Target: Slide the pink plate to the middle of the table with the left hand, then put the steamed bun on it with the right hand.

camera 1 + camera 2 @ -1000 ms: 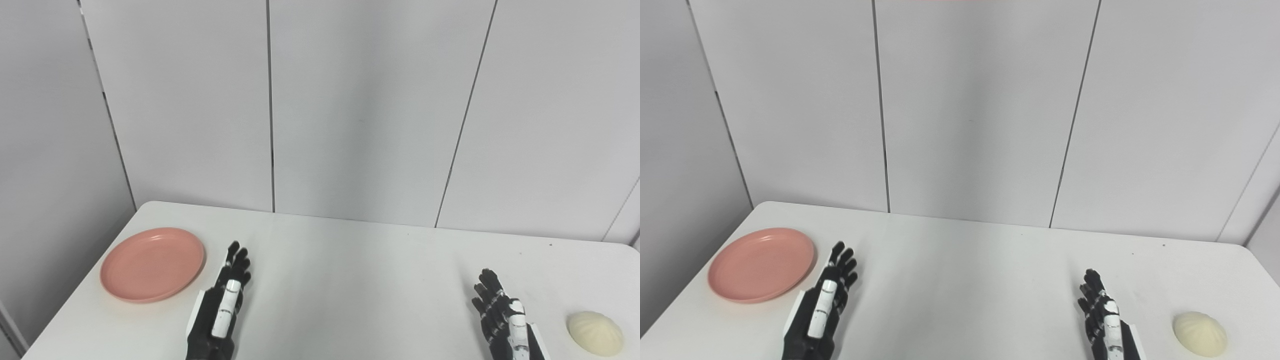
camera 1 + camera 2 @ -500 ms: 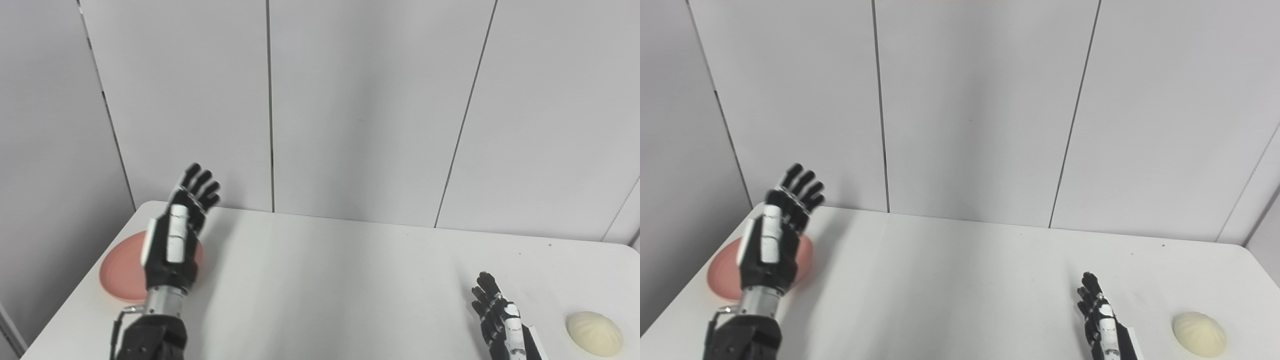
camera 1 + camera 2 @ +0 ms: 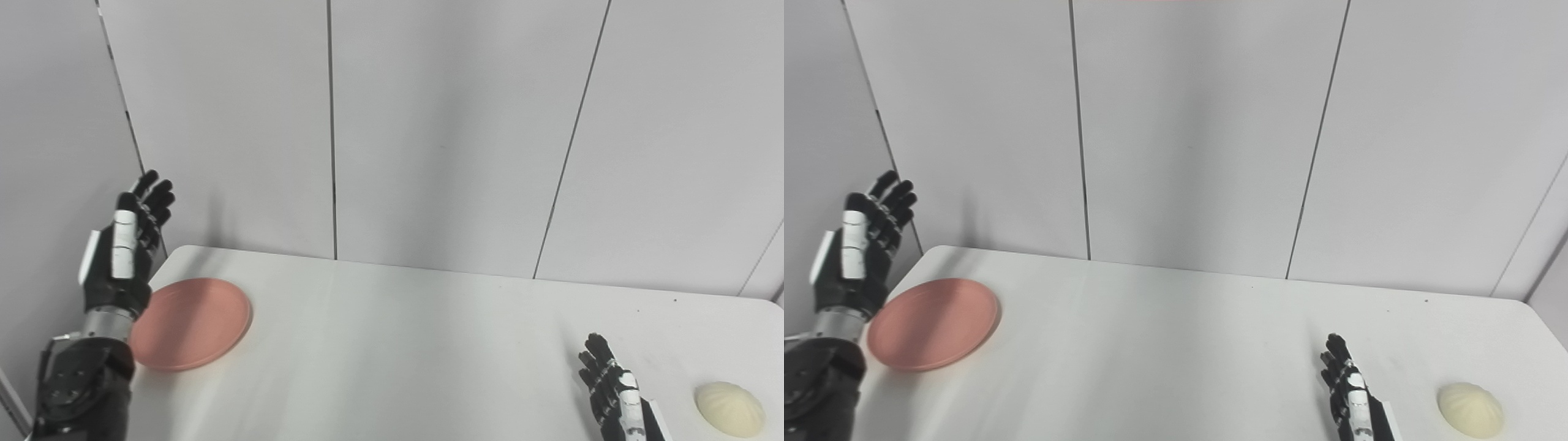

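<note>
The pink plate (image 3: 196,321) lies flat near the table's far left corner. My left hand (image 3: 125,248) is raised in the air beyond the plate's left rim, open, fingers straight and pointing up, holding nothing. Its forearm covers the plate's left edge. The pale cream steamed bun (image 3: 729,408) sits at the near right of the table. My right hand (image 3: 612,392) rests low at the front edge, left of the bun and apart from it, open with fingers stretched forward.
The white table (image 3: 416,343) spans the view, its far edge meeting a grey panelled wall (image 3: 429,122). On the left, the wall stands close to my raised left hand.
My left hand rose from the table right of the plate, passed over it, and now stands high at its left side. The right hand sank slightly. Plate and bun stayed put.
</note>
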